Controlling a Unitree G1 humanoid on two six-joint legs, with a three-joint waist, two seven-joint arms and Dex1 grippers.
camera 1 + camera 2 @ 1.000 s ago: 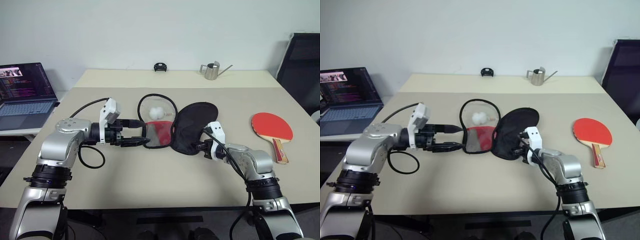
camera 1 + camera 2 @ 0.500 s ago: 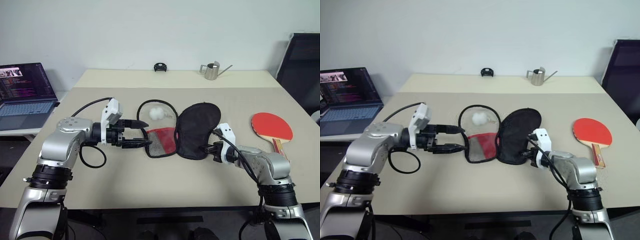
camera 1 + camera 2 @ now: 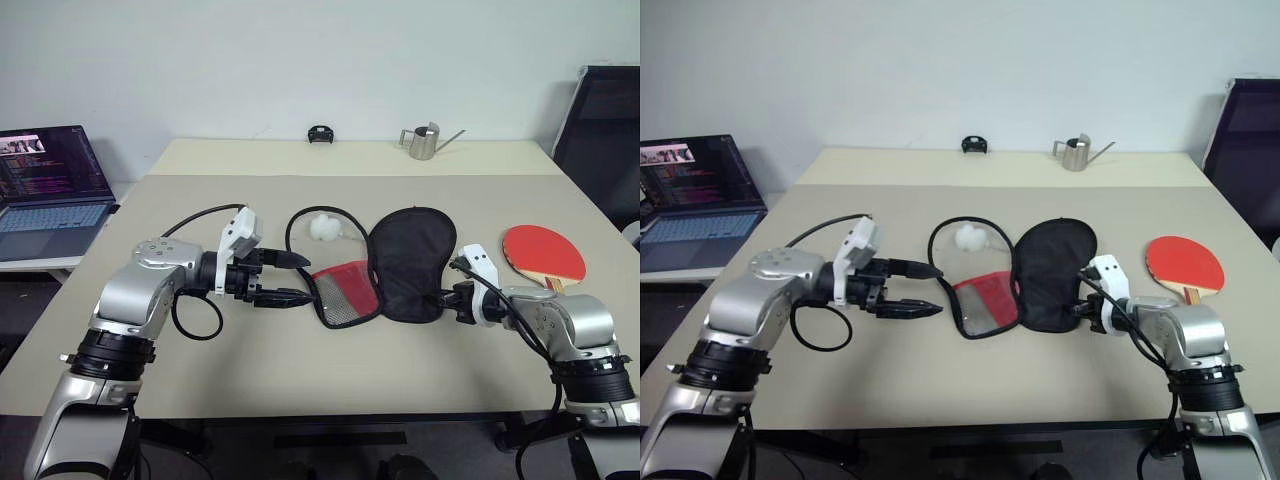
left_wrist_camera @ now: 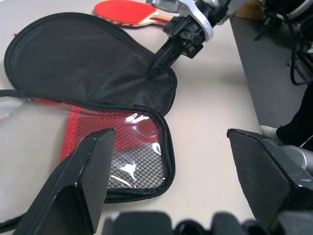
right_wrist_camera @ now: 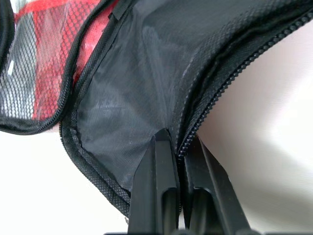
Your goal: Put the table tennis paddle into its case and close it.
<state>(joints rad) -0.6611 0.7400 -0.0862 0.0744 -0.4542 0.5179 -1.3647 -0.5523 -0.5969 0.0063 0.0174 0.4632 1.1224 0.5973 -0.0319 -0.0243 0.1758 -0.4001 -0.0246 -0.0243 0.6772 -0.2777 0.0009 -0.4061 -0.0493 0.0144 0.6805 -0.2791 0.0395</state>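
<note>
- We are pinching the zipper edge of the case [image 3: 405,262] with our right gripper [image 5: 177,147], fingers pressed together on the black fabric.
- We are holding our left gripper [image 3: 290,278] spread wide, just beside the case's red mesh half, touching nothing.
- The table tennis paddle [image 3: 543,253] is lying on the table [image 3: 200,380], beyond our right arm.

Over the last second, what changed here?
The right gripper, shut on the case, dragged it toward the table tennis paddle. The open left gripper followed, empty. The paddle stayed put.
</note>
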